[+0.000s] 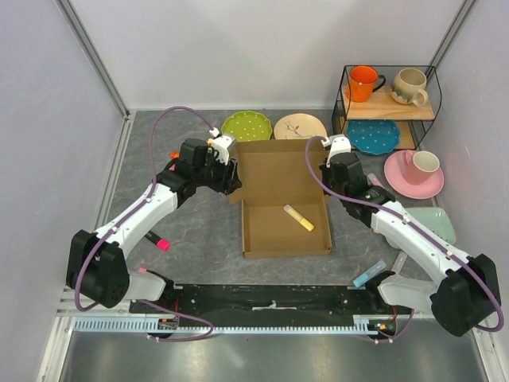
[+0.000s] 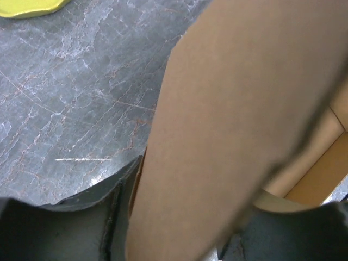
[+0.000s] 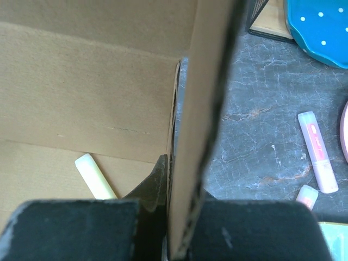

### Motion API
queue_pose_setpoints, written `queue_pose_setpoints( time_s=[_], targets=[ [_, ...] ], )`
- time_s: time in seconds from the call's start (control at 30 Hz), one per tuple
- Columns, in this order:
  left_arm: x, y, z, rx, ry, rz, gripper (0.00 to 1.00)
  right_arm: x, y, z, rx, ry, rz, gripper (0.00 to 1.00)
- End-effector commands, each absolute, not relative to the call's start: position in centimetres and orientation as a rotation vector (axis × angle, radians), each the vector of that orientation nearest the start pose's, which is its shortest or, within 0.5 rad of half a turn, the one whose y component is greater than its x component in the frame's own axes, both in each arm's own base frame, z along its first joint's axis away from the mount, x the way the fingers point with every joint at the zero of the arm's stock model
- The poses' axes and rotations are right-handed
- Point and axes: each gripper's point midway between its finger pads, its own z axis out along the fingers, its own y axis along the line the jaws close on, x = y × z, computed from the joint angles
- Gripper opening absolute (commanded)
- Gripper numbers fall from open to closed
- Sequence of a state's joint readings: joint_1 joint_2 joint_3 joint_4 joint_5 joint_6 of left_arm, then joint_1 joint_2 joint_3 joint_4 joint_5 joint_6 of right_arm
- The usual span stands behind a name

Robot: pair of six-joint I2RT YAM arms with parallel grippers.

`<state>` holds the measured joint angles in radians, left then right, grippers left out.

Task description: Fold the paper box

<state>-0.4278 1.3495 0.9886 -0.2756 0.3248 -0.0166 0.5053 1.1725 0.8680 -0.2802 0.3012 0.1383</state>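
Observation:
The brown cardboard paper box (image 1: 282,195) lies open in the middle of the table, its lid panel raised toward the back. A yellow highlighter (image 1: 299,218) lies inside its tray and also shows in the right wrist view (image 3: 93,182). My left gripper (image 1: 231,177) is closing on the box's left flap (image 2: 228,125), which fills the left wrist view between the jaws. My right gripper (image 1: 332,181) is shut on the box's right flap (image 3: 204,109), seen edge-on and upright between the jaws.
Green (image 1: 246,126) and beige (image 1: 300,126) plates lie behind the box. A wire rack (image 1: 390,99) holds mugs and a blue plate; a pink saucer with cup (image 1: 415,171) sits beside it. Highlighters lie at the left (image 1: 161,243) and right (image 3: 317,152).

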Motion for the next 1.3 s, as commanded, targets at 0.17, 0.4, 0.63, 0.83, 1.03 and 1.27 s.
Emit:
queue_pose_setpoints(
  time_s=[0.17, 0.4, 0.63, 0.83, 1.03, 1.27],
  targets=[
    [31.7, -20.6, 17.2, 0.706, 2.119, -0.575, 0.48, 32.7, 12.6, 16.9, -0.229, 2.111, 0.017, 0.0],
    [31.2, -21.7, 16.8, 0.727, 2.125, -0.576, 0.25, 32.6, 12.6, 17.0, -0.214, 2.111, 0.026, 0.0],
    [30.9, -23.2, 17.5, 0.614, 2.075, -0.582, 0.04, 32.2, 13.3, 15.6, -0.168, 2.164, 0.071, 0.0],
    [30.9, -24.2, 18.6, 0.485, 2.005, -0.527, 0.02, 31.7, 13.4, 15.9, -0.049, 2.139, 0.114, 0.0],
    [30.3, -25.8, 19.3, 0.345, 1.962, -0.5, 0.02, 31.2, 13.2, 15.8, 0.079, 2.125, 0.15, 0.0],
    [30.3, -26.7, 19.2, 0.157, 1.961, -0.474, 0.02, 30.5, 13.7, 15.2, 0.155, 2.143, 0.184, 0.0]
  ],
)
